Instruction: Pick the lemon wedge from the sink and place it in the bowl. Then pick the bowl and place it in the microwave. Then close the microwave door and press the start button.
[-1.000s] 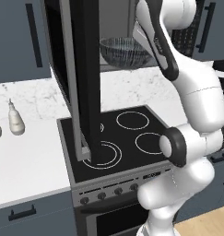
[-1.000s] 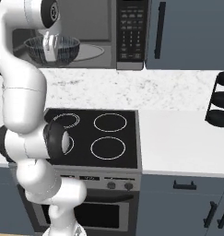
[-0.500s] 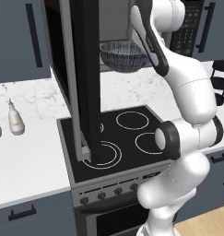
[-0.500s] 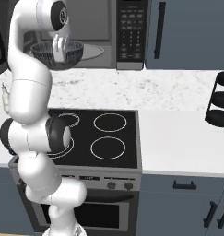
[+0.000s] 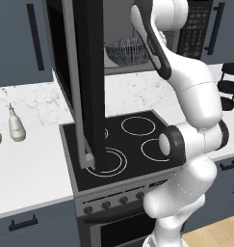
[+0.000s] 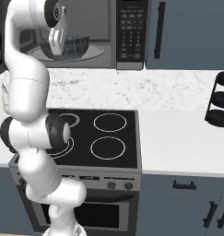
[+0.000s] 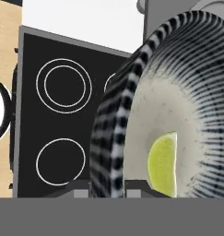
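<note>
Nearest to us, the oven front with its row of knobs [image 5: 123,199] is sitting under the black stovetop [image 6: 97,136], whose four rings are showing plainly between the stretches of white marbled bench [image 6: 187,143] on either side. On the left stretch of bench a small white soap dispenser [image 5: 15,126] is standing upright near the back wall, and at the far right edge of the bench a dark tiered rack [image 6: 219,99] is standing.

Between us and the oven cavity, the microwave door [image 5: 84,72] is hanging wide open, swung out toward us over the stovetop's left side, so that in the left base view we are seeing it edge-on as a tall dark slab hiding the left part of the opening. The arm is reaching up past the door's free edge into the microwave [image 6: 109,32].

Our jaws [image 6: 57,46] are clenching the rim of the bowl [image 7: 145,106], one finger each side of the wall as the hand view shows it. The bowl is inside the microwave cavity, over the round turntable [image 6: 69,53], mouth upward; we cannot tell whether it is touching the plate. The lemon wedge [image 7: 163,163] is lying inside the bowl on the pale speckled surface, close to the gripped rim, its long axis running across the bowl floor and its straight cut edge facing the bowl's centre.

Farthest back, the keypad panel [image 6: 130,27] is flanking the cavity on the right, with blue-grey cabinet doors [image 6: 187,32] beyond.
</note>
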Robot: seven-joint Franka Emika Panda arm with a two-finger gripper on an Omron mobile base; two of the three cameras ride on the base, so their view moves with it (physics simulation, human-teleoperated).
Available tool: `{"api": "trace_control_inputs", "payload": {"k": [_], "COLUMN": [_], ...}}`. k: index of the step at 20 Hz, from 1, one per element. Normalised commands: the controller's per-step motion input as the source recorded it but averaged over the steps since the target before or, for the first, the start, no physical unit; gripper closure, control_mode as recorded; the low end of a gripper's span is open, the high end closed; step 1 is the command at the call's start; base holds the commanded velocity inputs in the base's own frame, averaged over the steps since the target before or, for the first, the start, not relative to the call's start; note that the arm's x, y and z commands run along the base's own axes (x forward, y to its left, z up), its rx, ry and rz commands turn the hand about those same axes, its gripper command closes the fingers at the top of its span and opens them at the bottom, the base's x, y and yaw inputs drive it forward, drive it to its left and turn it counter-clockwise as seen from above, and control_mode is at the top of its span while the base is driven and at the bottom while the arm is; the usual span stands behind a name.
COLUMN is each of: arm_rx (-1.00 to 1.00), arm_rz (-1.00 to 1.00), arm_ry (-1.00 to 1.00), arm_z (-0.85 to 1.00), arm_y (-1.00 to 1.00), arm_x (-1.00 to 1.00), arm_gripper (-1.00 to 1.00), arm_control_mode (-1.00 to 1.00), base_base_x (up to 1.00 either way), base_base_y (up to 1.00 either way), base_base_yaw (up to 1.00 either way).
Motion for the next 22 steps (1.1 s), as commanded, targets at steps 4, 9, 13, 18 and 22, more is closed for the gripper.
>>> {"api": "trace_control_inputs", "payload": {"k": [4,9,13,18,22], "arm_rx": [-0.01,0.0,0.0,0.0,0.0], "arm_rz": [0.0,0.0,0.0,0.0,0.0], "arm_ry": [-0.09,0.0,-0.02,0.0,-0.12], "arm_z": [-0.41,-0.45,-0.1,-0.11,-0.33], "arm_y": [0.41,0.53,0.2,-0.17,-0.33], "arm_x": [0.64,1.0,0.44,-0.38,-1.0], "arm_gripper": [1.0,1.0,-1.0,-1.0,-1.0], "arm_control_mode": [-1.0,-1.0,-1.0,-1.0,-1.0], "base_base_x": [0.0,0.0,0.0,0.0,0.0], "base_base_y": [0.0,0.0,0.0,0.0,0.0], "base_base_yaw": [0.0,0.0,0.0,0.0,0.0]}}
